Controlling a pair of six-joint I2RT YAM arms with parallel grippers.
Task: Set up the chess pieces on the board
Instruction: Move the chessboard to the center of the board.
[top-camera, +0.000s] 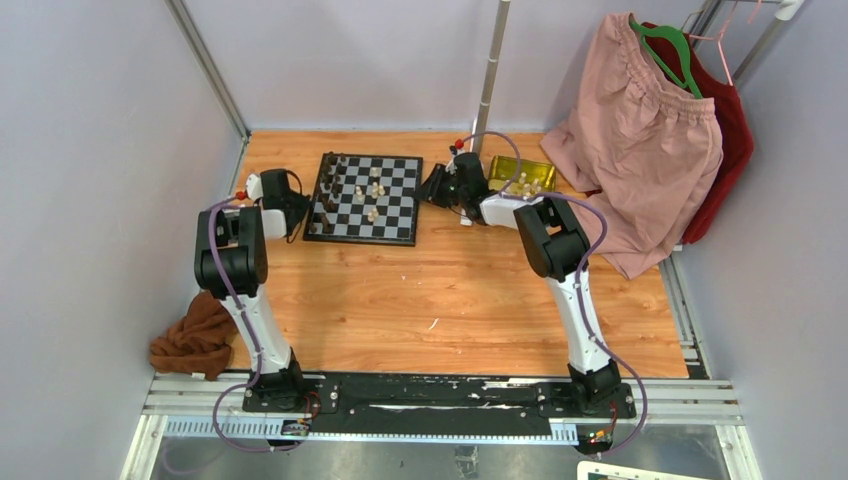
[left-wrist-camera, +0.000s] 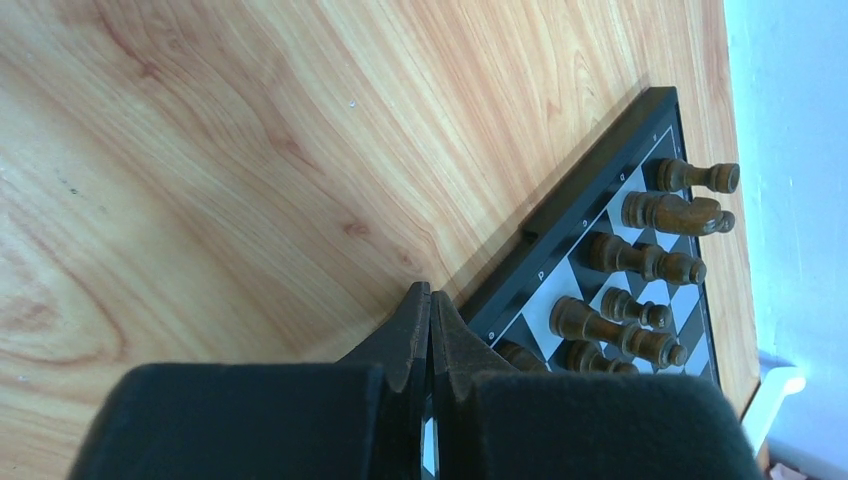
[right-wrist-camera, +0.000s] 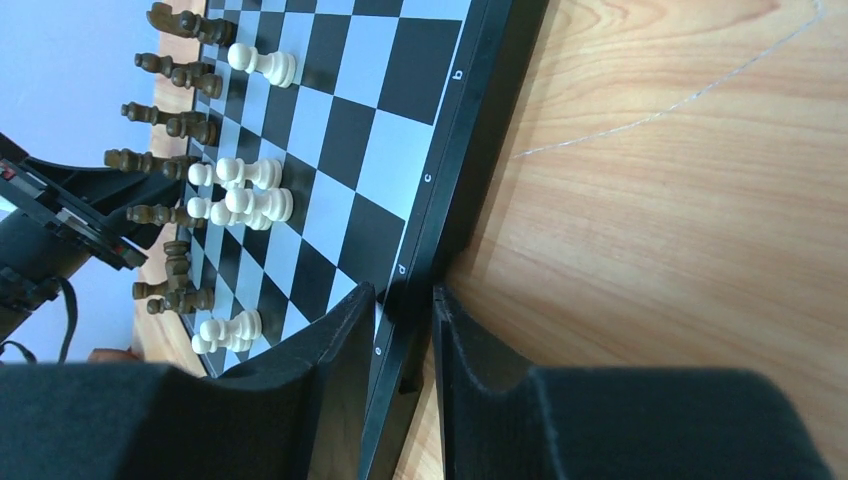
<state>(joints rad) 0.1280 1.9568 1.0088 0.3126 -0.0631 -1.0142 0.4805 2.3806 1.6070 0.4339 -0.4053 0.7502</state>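
Observation:
The board (top-camera: 396, 208) lies at the back centre of the wooden table. Dark brown chess pieces (top-camera: 330, 190) stand in rows along its left side, and a few cream pieces (top-camera: 372, 190) stand near its middle. My left gripper (top-camera: 300, 212) is shut and empty, its tips (left-wrist-camera: 430, 300) at the board's left border (left-wrist-camera: 580, 215) beside the dark pieces (left-wrist-camera: 640, 260). My right gripper (top-camera: 432, 187) has its jaws astride the board's right rim (right-wrist-camera: 440, 180) and closed on it (right-wrist-camera: 403, 300). The cream pieces (right-wrist-camera: 250, 190) and the dark pieces (right-wrist-camera: 165, 120) also show in the right wrist view.
A gold tin (top-camera: 520, 172) holding cream pieces sits right of the board, behind my right arm. Pink shorts (top-camera: 640, 130) and a red garment (top-camera: 730, 140) hang at the back right. A brown cloth (top-camera: 195, 340) lies at the left front. A metal pole (top-camera: 490, 70) stands behind.

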